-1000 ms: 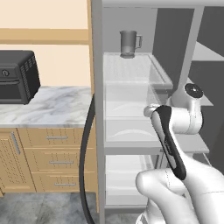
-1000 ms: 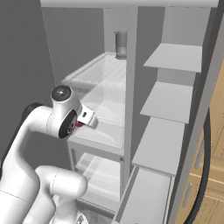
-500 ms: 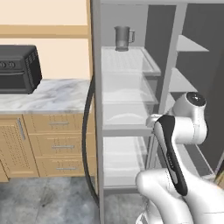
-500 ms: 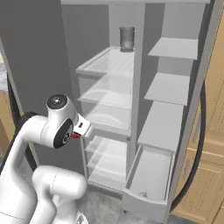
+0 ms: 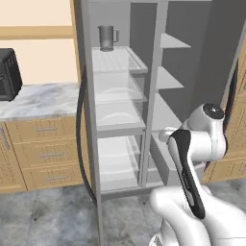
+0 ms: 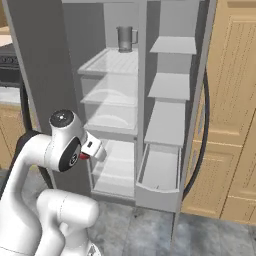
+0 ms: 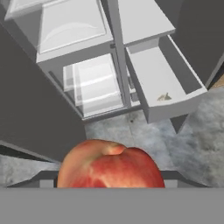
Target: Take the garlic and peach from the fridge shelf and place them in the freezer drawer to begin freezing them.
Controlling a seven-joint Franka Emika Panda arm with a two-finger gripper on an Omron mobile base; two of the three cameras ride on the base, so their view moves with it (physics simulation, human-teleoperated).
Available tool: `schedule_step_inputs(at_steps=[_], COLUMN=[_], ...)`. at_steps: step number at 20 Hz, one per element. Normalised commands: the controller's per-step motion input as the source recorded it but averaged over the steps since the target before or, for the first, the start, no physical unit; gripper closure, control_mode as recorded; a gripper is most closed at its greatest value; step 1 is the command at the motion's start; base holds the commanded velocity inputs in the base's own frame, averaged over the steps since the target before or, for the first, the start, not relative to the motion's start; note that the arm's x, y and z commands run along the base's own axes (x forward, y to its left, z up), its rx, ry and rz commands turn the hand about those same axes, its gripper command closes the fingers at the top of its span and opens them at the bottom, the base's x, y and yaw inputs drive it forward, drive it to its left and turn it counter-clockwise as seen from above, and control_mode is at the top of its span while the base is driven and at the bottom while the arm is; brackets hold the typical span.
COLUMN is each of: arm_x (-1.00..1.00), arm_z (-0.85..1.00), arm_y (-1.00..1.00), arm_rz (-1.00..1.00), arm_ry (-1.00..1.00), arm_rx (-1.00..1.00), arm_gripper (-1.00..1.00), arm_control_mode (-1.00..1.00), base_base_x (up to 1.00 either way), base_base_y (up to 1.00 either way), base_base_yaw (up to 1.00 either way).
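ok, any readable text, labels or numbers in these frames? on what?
None readable.
Grey pitcher on the ribbed translucent fridge shelf: no label.
Black toaster oven on the marble counter: no legible markings.
Red-orange round peach at the claw: no sticker.
Pale grey freezer drawer: plain front.

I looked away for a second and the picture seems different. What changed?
The whole base backed away and swung right, so more of the fridge shows, down to the open freezer drawer. The gripper kept the peach clamped throughout. The garlic lies in the drawer. The pitcher stayed on the fridge shelf.
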Motion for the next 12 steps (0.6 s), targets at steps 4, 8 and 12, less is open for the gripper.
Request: schedule_step_inputs(at_steps=[4,8,12], arm_x=[0.0,0.0,0.0], arm_z=[0.0,0.0,0.0], arm_y=[0.0,0.0,0.0], arm_rz=[0.0,0.0,0.0], arm_ry=[0.0,0.0,0.0], arm_rx=[0.0,0.0,0.0], arm_gripper=[1.0,1.0,1.0], arm_control_mode=[1.0,1.0,1.0], base_base_x=[0.28,0.24,0.4], base_base_y=[-0.02,-0.09,-0.01], base_base_yaw=[-0.34,-0.25,-0.19])
